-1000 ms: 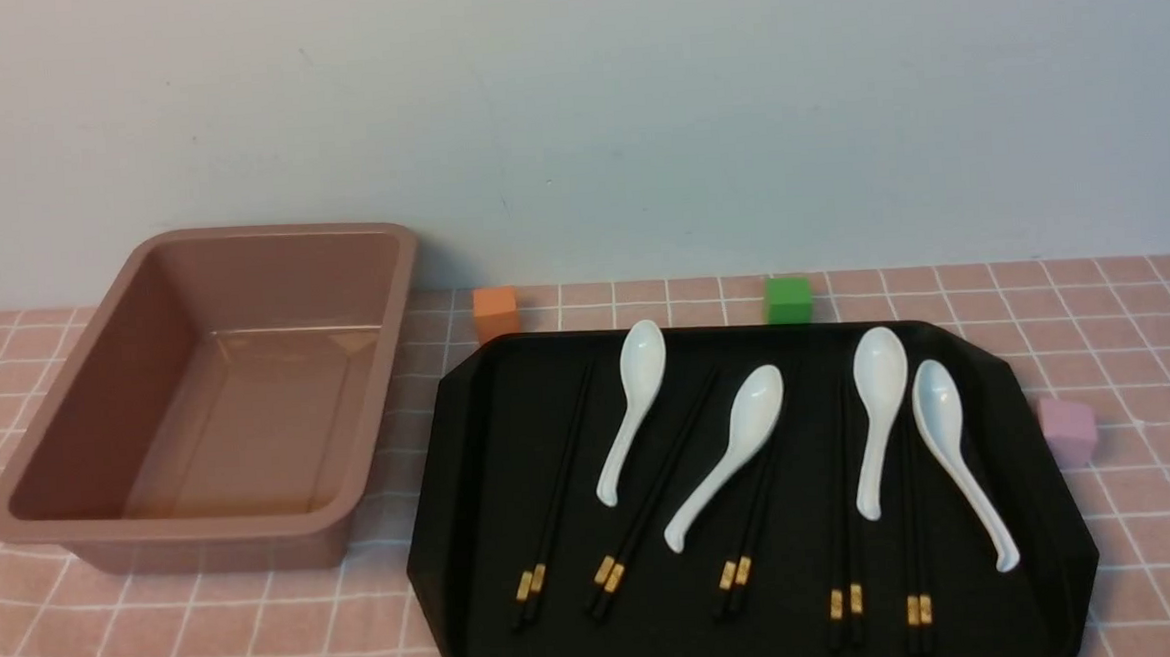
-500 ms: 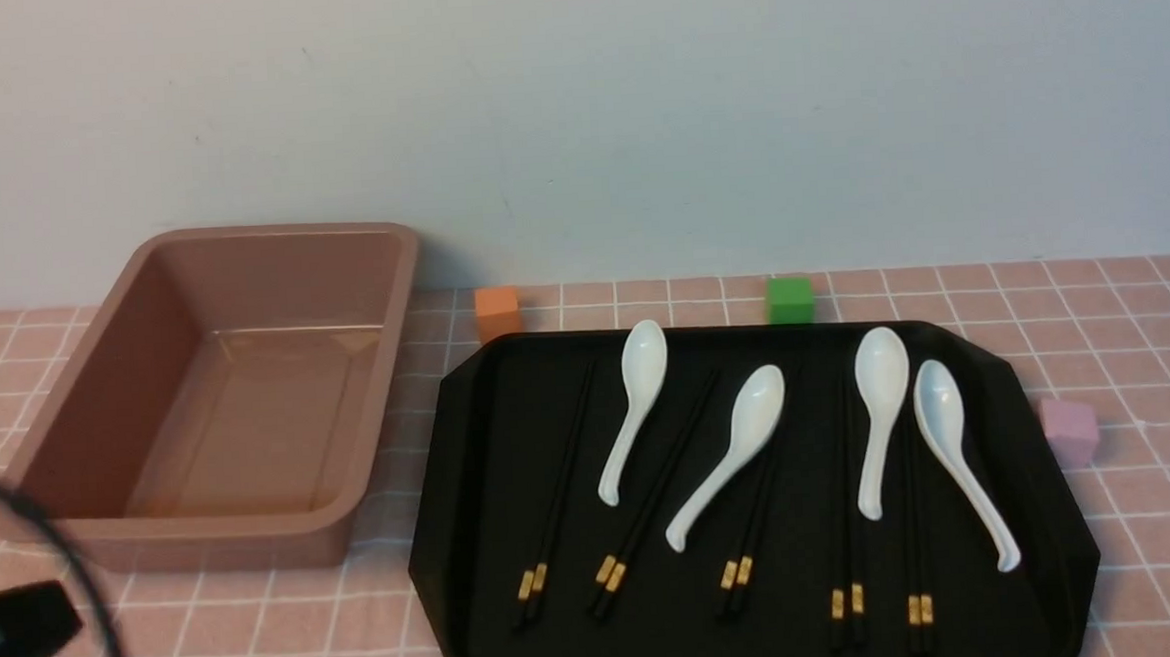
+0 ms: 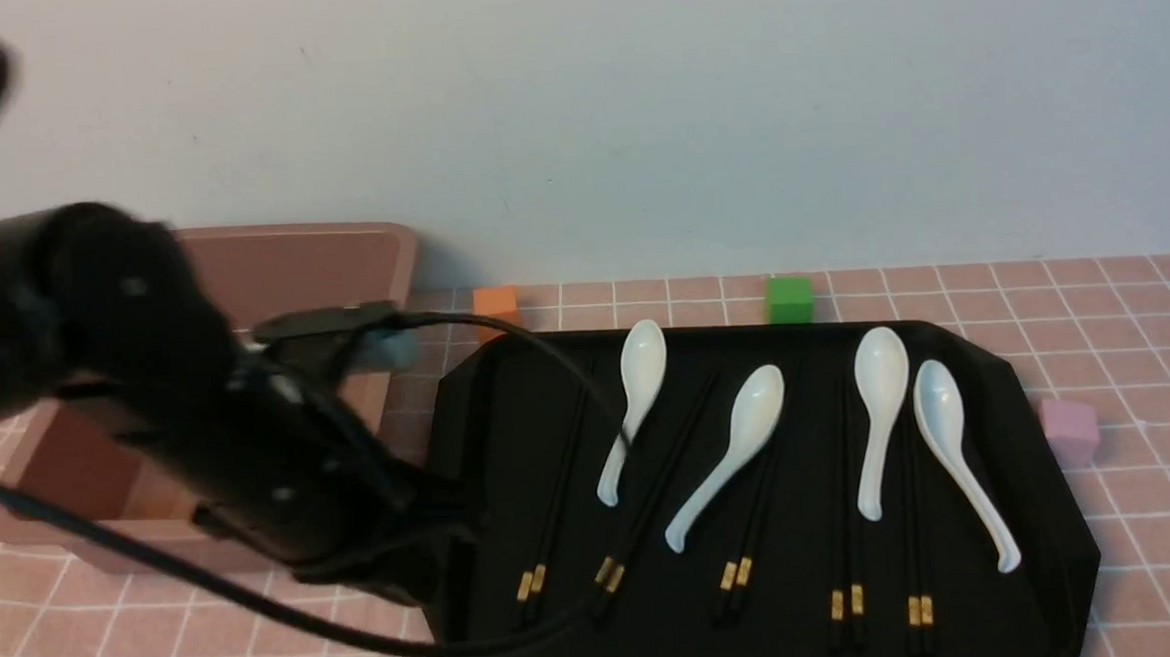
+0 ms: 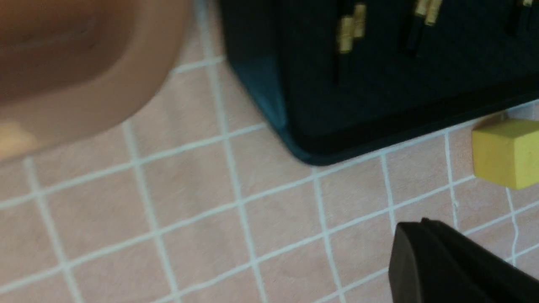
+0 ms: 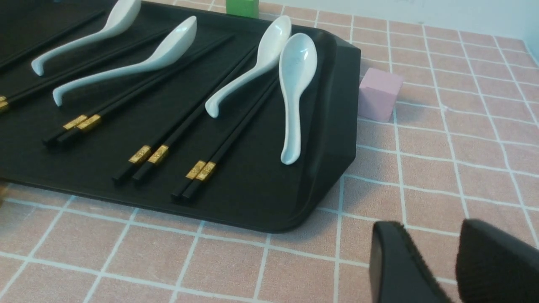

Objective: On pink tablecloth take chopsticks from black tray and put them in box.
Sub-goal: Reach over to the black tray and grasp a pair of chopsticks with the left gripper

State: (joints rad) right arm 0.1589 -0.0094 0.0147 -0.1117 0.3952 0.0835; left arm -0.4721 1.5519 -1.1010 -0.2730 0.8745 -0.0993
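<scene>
Where half a second earlier only a dark tip showed at the front view's lower left corner, the left arm [image 3: 148, 391] now fills that side. It is blurred by motion, crossing in front of the box [image 3: 380, 239] and reaching the left edge of the black tray [image 3: 1034, 485]. This reads as the start of the first pick, most likely of the leftmost pair.

The left claw [image 4: 425, 227] shows in its wrist view only as one dark shape over the pink tablecloth [image 3: 1125, 320], just off the tray's near corner. It is shut. The right claw [image 5: 431, 235] hangs low over the cloth beside the tray's right end, fingers apart and empty.

Nothing else on the counter has moved. Counted on the tray are five pairs of chopsticks [image 3: 558, 490], ten sticks in all, none yet in the box, and four white spoons [image 3: 879, 403].

There is one tray and one box. Four small cubes sit on the cloth: orange [image 3: 495, 311], green [image 3: 789, 299], pink [image 3: 1068, 430] and yellow [image 4: 505, 151].
</scene>
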